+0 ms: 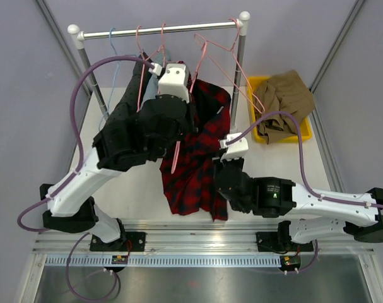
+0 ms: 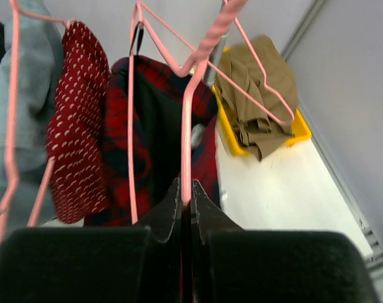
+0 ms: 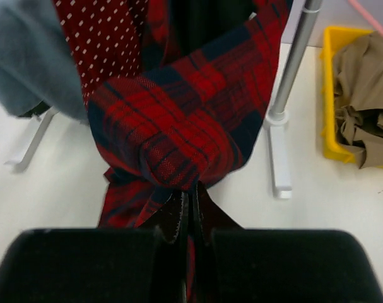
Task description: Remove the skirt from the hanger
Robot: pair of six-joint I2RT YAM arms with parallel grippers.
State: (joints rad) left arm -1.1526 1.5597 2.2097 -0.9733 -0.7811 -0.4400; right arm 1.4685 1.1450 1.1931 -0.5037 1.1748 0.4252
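You have the left gripper (image 2: 186, 189) pinched shut on the pink hanger (image 2: 185, 120) below the rail (image 1: 159, 29) | right gripper (image 3: 188, 201) clamped on the plaid skirt (image 1: 194, 167) drooping under the rail | white table (image 1: 134, 189) beneath the rail, yellow bin (image 1: 305, 129) to its right | grey walls (image 1: 27, 76) behind

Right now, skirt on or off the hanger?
On, it seems: the skirt hangs from a pink hanger under the rail; right hand pinches its lower cloth, left hand pinches the wire.

Red-navy plaid skirt (image 1: 194, 167) — hanging bunched on a pink wire hanger (image 2: 187, 126).
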